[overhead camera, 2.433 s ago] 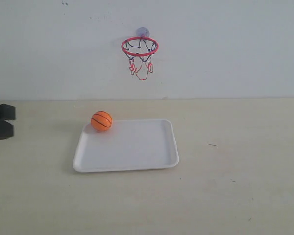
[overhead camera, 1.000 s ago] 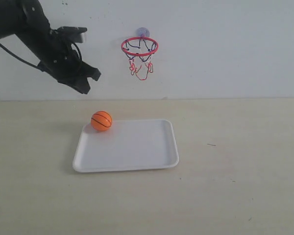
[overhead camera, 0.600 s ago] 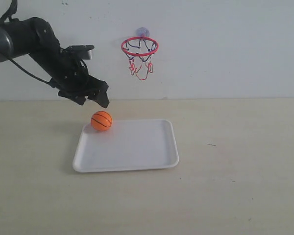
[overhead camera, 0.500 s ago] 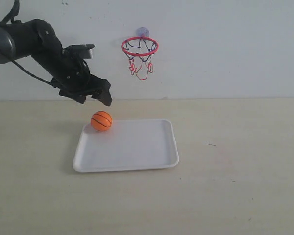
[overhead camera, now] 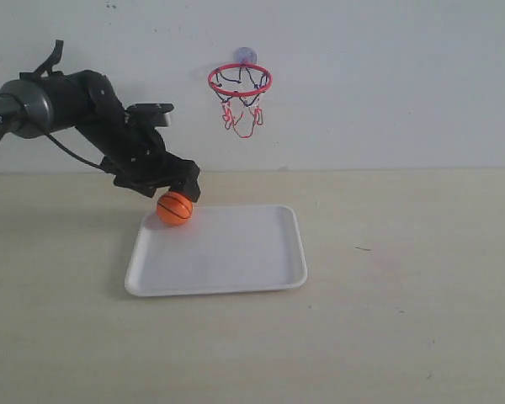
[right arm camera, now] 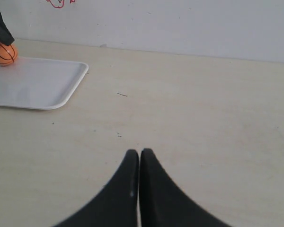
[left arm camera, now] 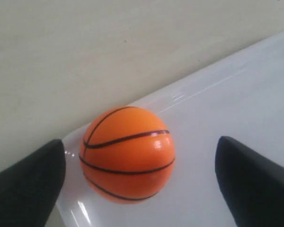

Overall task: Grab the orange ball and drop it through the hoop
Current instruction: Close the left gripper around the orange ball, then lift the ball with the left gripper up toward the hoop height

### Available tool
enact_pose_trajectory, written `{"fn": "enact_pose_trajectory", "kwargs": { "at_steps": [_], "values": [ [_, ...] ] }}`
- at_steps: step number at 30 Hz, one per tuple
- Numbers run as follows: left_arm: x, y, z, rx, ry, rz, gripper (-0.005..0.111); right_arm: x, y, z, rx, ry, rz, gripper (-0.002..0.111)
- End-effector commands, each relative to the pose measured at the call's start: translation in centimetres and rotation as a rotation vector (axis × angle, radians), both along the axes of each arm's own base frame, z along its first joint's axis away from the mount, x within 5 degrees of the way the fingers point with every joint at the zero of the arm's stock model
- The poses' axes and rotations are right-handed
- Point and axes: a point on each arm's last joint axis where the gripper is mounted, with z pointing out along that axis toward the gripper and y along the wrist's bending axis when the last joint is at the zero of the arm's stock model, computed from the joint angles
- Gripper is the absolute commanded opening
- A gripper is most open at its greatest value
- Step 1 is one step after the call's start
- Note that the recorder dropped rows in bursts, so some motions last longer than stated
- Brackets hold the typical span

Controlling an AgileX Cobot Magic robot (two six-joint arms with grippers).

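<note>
The orange ball (overhead camera: 174, 208) with black seams rests in the far left corner of the white tray (overhead camera: 227, 261). My left gripper (overhead camera: 178, 188) hangs just above the ball, open. In the left wrist view the ball (left arm camera: 127, 154) lies between the two dark fingers (left arm camera: 31, 182), with clear gaps on both sides. The hoop (overhead camera: 240, 80), a red ring with a string net, is fixed to the wall above and right of the ball. My right gripper (right arm camera: 139, 152) is shut and empty over bare table, out of the exterior view. The ball (right arm camera: 3, 52) shows far off in the right wrist view.
The tray (right arm camera: 35, 85) lies on a pale tabletop (overhead camera: 404, 286). A white wall (overhead camera: 387, 84) stands right behind the table and carries the hoop. The left arm (overhead camera: 59, 101) reaches in from the left edge.
The left arm came in from the left, swung toward the tray and dropped, so its open gripper now sits right over the ball. The ball and tray have not moved.
</note>
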Motion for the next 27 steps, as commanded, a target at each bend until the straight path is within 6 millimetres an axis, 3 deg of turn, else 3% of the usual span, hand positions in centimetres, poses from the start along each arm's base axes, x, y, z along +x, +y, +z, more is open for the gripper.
{"fn": "enact_pose_trajectory", "kwargs": {
  "at_steps": [1, 11, 14, 20, 27],
  "values": [
    [0.12, -0.27, -0.74, -0.004, 0.012, 0.011, 0.080, -0.01, -0.04, 0.08, -0.005, -0.010, -0.005, 0.000],
    [0.13, -0.27, -1.11, -0.014, 0.030, 0.036, 0.076, -0.01, -0.04, 0.08, -0.005, -0.010, -0.005, 0.000],
    [0.10, -0.18, -1.14, -0.015, 0.039, 0.042, 0.060, -0.01, -0.04, 0.08, -0.005, -0.010, -0.005, 0.000],
    [-0.11, -0.17, -1.23, -0.011, 0.063, 0.035, 0.008, -0.01, -0.04, 0.08, -0.005, -0.010, -0.005, 0.000],
    [-0.15, -0.16, -0.52, -0.013, 0.048, 0.031, 0.004, -0.01, -0.04, 0.08, -0.005, -0.010, -0.005, 0.000]
  ]
}}
